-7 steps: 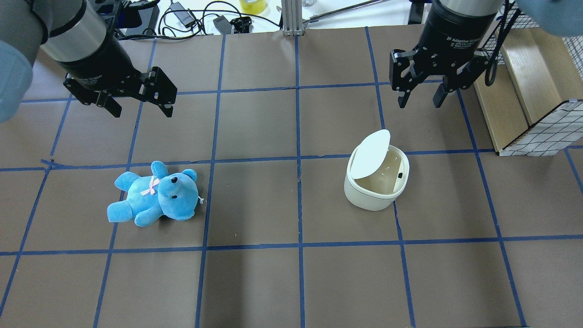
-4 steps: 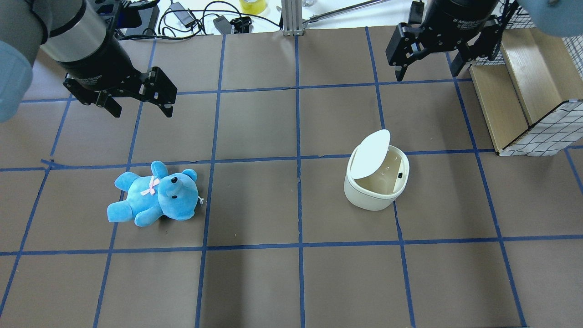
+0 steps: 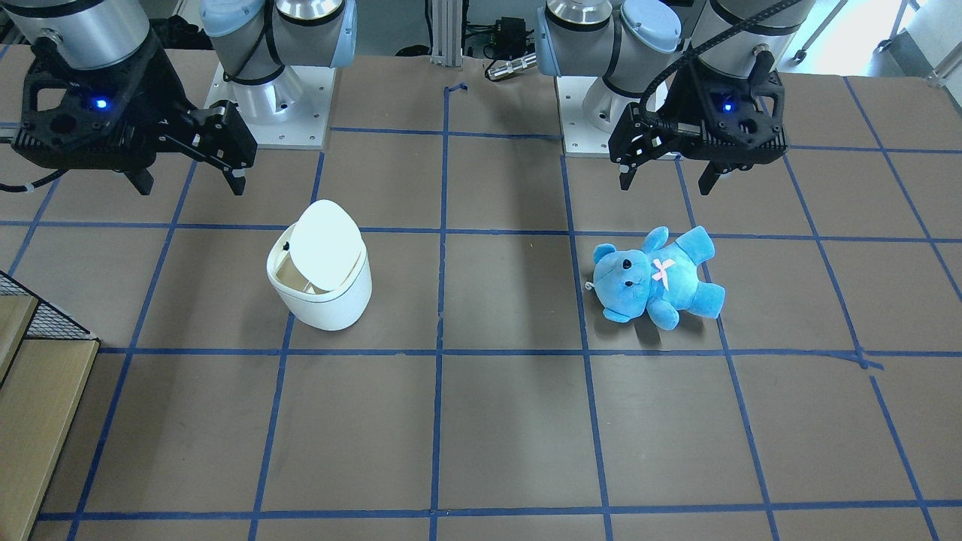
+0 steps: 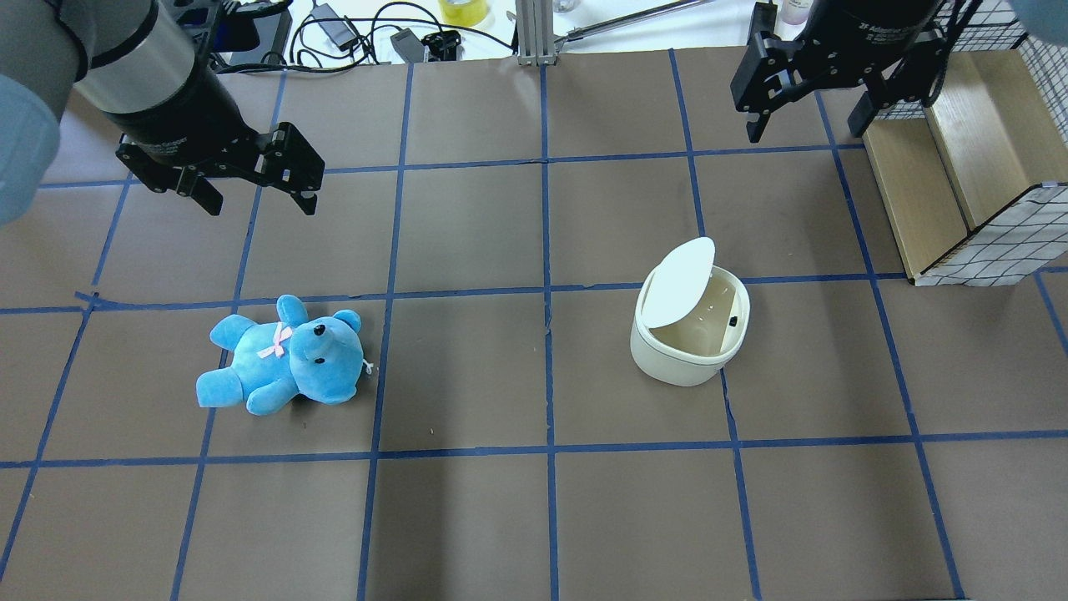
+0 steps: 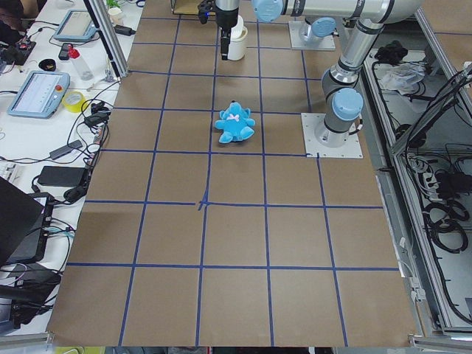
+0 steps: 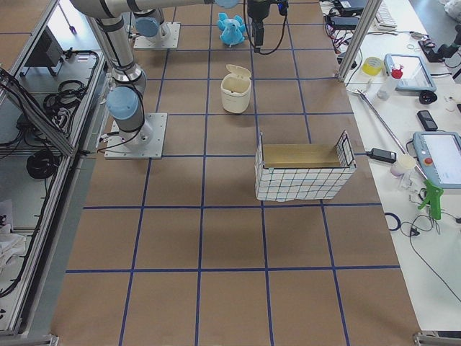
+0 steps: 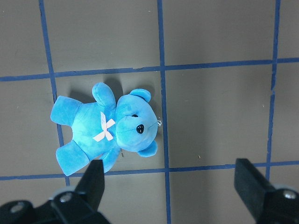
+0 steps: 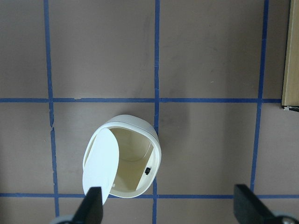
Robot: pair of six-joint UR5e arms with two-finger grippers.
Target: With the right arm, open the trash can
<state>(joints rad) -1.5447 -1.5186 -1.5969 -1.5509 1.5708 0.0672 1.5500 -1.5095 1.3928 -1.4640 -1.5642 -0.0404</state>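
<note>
- The trash can (image 4: 689, 338) stands upright on the table (image 4: 467, 234), on the robot's right side, by a blue tape line.
- Its lid (image 4: 677, 284) is tipped up on one side, and the beige inside shows. I think the opening is done.
- The can looks small, light and hard, with smooth plastic that could be slippery. A hard push would likely make it slide or fall over.
- The lid looks thin and seems to swing on a hinge. The best place to touch it is its free edge, with a soft push and no squeeze on the body.
- The right gripper (image 4: 805, 125) hangs up high, well apart from the can. Its fingers are spread wide and hold nothing.
- The left gripper (image 4: 260, 196) is spread wide too and is empty, up above the blue teddy (image 4: 284, 359).
- Count: one trash can, one lid, one teddy, one wire box (image 6: 302, 189), two grippers.
</note>
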